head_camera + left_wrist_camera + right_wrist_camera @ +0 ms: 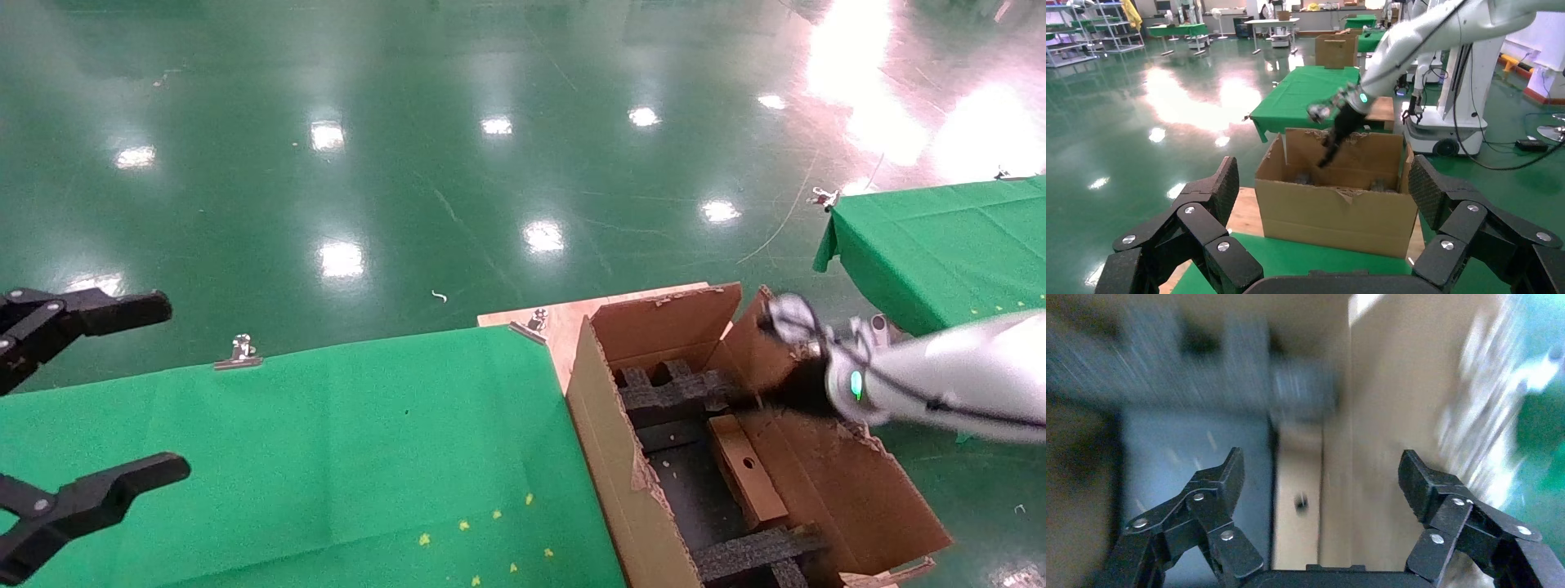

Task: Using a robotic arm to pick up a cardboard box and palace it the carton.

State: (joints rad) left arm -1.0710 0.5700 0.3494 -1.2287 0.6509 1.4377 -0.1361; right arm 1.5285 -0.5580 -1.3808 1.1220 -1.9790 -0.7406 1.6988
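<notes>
Inside the carton (621, 457), the cardboard box (745, 469) stands on edge against the right wall, its round hole facing up, between the black foam inserts (666, 392) at the far end and those at the near end. The right gripper (1318, 478) hangs over the carton's far end, above the box, jaws spread wide and holding nothing. The left gripper (122, 388) is parked over the green table (327, 457) at the left, jaws likewise wide apart and empty.

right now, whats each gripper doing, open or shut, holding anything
Left gripper: open, empty, over the green table.
Right gripper: open, empty, above the cardboard box lying inside the carton.
</notes>
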